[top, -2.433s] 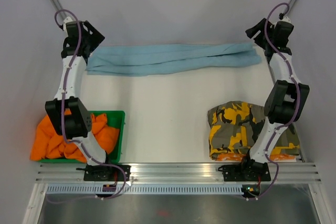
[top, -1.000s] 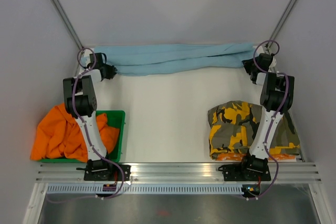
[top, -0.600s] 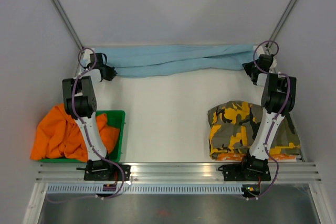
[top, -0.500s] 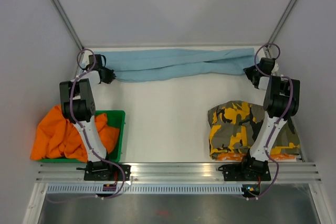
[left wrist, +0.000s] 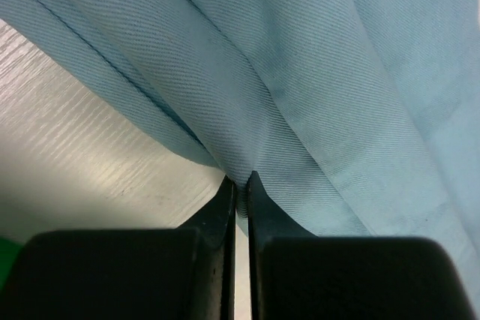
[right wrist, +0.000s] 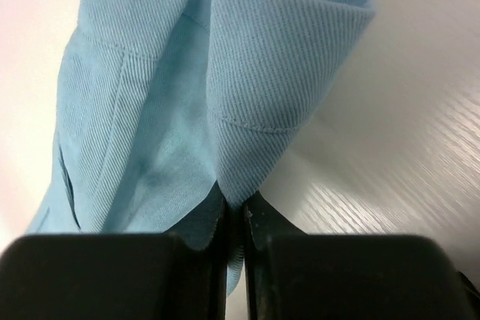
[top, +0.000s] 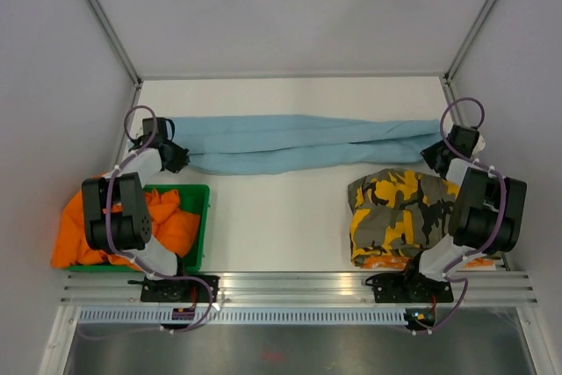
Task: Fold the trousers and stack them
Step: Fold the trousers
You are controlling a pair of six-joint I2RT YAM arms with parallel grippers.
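Note:
The light-blue trousers (top: 299, 142) lie stretched left to right across the middle of the table, folded lengthwise into a long band. My left gripper (top: 176, 157) is shut on their left end, and the cloth (left wrist: 300, 95) is pinched between the black fingers. At the right end my right gripper (top: 436, 154) is shut on a hemmed edge (right wrist: 255, 110). A folded camouflage pair (top: 404, 217) lies at the front right, partly under the right arm. An orange pair (top: 97, 230) is heaped in and over a green bin.
The green bin (top: 200, 226) stands at the front left beside the left arm's base. Grey walls close the table on the left, right and back. The aluminium rail (top: 299, 285) with both arm bases runs along the near edge.
Both grippers have shut on the ends of the light-blue trousers and dragged them from the back edge toward the middle of the table. Both arms have drawn back toward their bases.

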